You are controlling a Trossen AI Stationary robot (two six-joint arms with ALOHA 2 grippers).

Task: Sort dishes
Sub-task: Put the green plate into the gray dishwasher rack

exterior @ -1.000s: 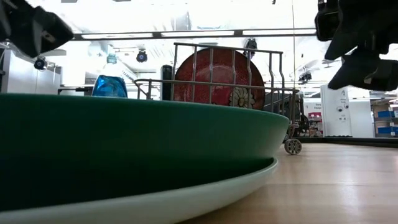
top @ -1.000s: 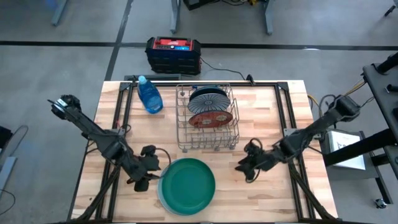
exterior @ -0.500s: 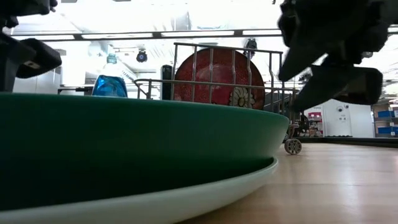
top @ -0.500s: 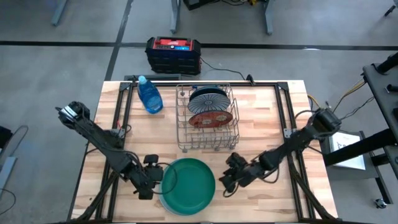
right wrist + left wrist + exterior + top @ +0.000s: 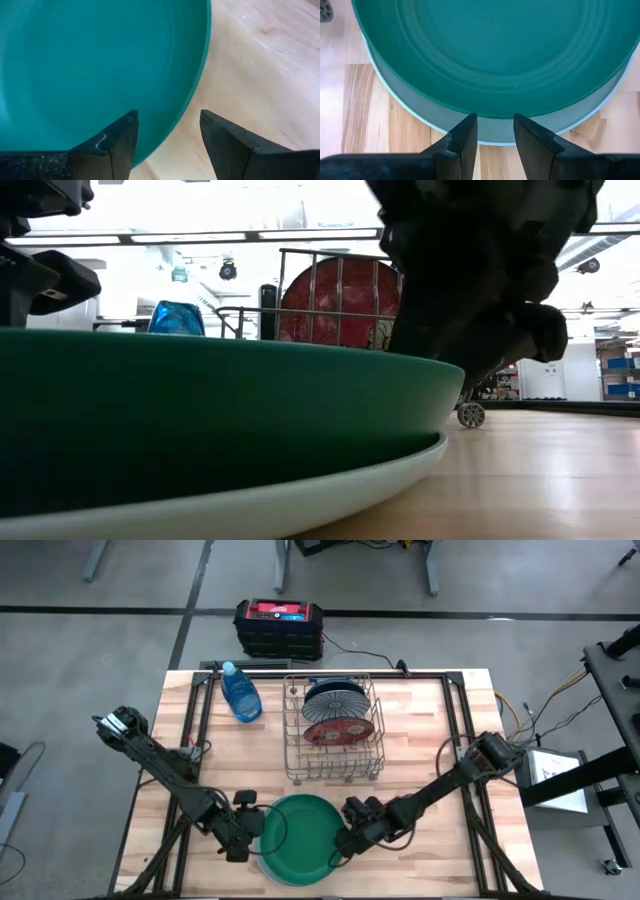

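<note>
The left gripper (image 5: 492,132) is spread apart, with the green plate's (image 5: 300,835) rim just ahead of its tips. The right gripper (image 5: 167,131) is spread too, its fingers on either side of the plate's other edge. No words can be read on anything.

Wooden table (image 5: 430,730) carries rack (image 5: 335,772), bottle (image 5: 240,695), plates (image 5: 300,835).

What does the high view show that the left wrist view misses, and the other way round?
High view only: the wire rack holding the striped plate and red plate, the blue bottle, and the right gripper at the green plate's far rim. Left wrist view only: the left gripper's fingers clearly apart, at the rim of the paler plate underneath. Both: the green plate.
</note>
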